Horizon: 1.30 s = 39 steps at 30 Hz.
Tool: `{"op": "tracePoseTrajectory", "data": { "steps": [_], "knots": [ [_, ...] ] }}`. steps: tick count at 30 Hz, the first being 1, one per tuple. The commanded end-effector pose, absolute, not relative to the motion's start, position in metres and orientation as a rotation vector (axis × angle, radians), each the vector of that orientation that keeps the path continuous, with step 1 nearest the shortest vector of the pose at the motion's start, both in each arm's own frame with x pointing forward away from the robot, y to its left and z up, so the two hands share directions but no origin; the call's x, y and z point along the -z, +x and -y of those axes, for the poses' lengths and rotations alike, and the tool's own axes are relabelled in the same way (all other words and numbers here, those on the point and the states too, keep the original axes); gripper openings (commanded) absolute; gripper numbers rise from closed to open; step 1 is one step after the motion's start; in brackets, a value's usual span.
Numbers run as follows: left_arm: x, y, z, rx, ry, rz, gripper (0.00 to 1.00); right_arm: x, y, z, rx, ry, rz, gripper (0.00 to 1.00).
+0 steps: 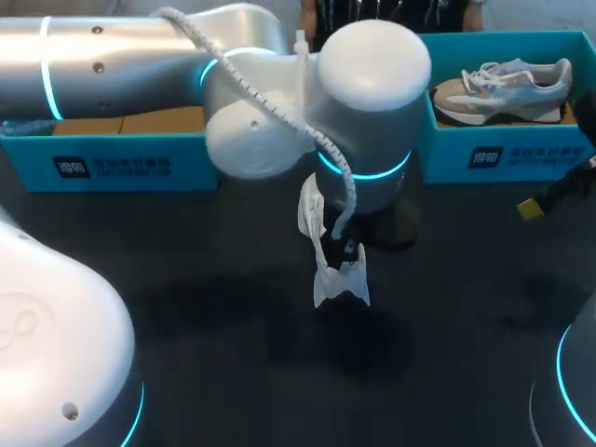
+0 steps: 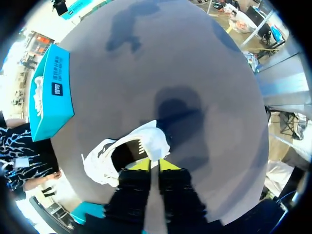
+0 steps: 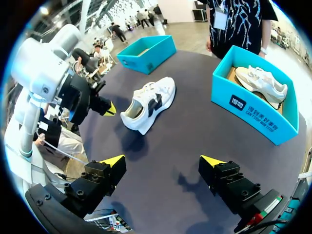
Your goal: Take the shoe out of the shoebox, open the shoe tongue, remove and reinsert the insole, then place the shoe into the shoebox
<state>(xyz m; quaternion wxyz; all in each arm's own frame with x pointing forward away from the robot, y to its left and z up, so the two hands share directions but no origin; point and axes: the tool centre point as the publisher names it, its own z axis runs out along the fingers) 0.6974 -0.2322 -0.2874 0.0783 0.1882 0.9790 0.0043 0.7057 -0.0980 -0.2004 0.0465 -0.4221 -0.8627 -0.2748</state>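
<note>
Shoe [image 3: 148, 103], white, hangs near the middle of the table [image 1: 186, 279], pinched at the heel rim by my left claw [image 2: 153, 165]. The two yellow tips stand almost together with the rim between them. The shoe's opening faces the claw and its toe points away from it. A shadow lies on the surface under the shoe, which appears to be held a little clear of the surface, though I cannot tell this for certain. My left arm [image 1: 279, 93] comes in from the left edge and reaches past the middle, covering part of the shoe from above.

My right claw [image 3: 162, 161] hovers over the right side of the table, well apart from the shoe, its fingers spread wide with nothing between them.

A blue box [image 1: 503, 158] at the far right corner holds a second shoe [image 1: 503, 86], lying on its side. Another blue box [image 1: 112, 168] stands along the far edge at the left.
</note>
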Motion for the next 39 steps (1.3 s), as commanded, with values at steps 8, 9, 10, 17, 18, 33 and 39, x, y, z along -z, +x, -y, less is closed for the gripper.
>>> {"op": "tracePoseTrajectory", "data": {
  "steps": [8, 9, 10, 17, 18, 33, 39],
  "knots": [
    [0.299, 0.69, 0.226, -0.032, 0.442, -2.947, 1.0, 0.201, 0.705, 0.098, 0.838, -1.289, 2.634, 1.0],
    [0.3, 0.689, 0.226, -0.025, 0.439, -2.946, 1.0, 0.201, 0.705, 0.098, 0.838, -1.289, 2.634, 1.0],
    [0.301, 0.689, 0.226, -0.031, 0.419, -2.946, 1.0, 0.201, 0.705, 0.098, 0.838, -1.289, 2.634, 1.0],
    [0.308, 0.685, 0.225, -0.034, 0.299, -2.936, 1.0, 0.201, 0.705, 0.098, 0.838, -1.289, 2.634, 1.0],
    [0.309, 0.685, 0.224, -0.024, 0.283, -2.933, 1.0, 0.201, 0.705, 0.098, 0.838, -1.289, 2.634, 1.0],
    [0.339, 0.686, 0.226, -0.024, 0.122, -2.907, 1.0, 0.201, 0.705, 0.098, 0.838, -1.289, 2.634, 1.0],
    [0.358, 0.689, 0.232, -0.022, 0.07, -2.92, 1.0, 0.201, 0.705, 0.098, 0.838, -1.289, 2.634, 1.0]
  ]
}}
